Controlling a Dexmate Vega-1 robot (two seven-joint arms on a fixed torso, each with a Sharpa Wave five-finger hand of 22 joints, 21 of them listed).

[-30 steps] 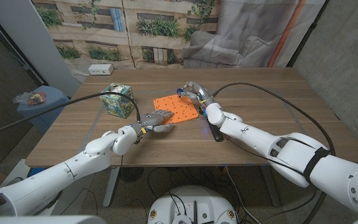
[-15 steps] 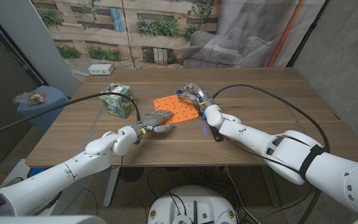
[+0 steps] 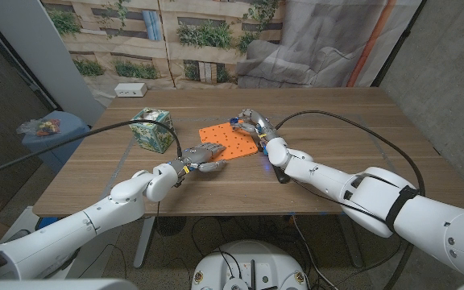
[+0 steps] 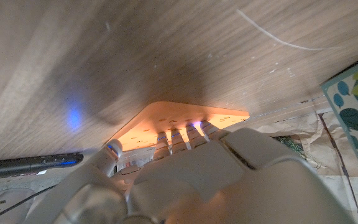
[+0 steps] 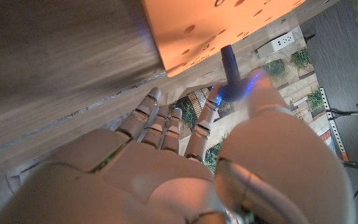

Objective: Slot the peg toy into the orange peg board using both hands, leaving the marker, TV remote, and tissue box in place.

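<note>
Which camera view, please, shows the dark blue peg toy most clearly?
The right wrist view: the dark blue peg toy is large there, pinched by the right robot hand beside the orange peg board. The head view shows only a speck; in the left wrist view I cannot make it out.

No readable text anywhere (labels too small).

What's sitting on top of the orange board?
The left hand rests its fingers on the near edge of the orange peg board. The right hand holds the blue peg toy at its far corner. No pegs are visibly slotted.
</note>
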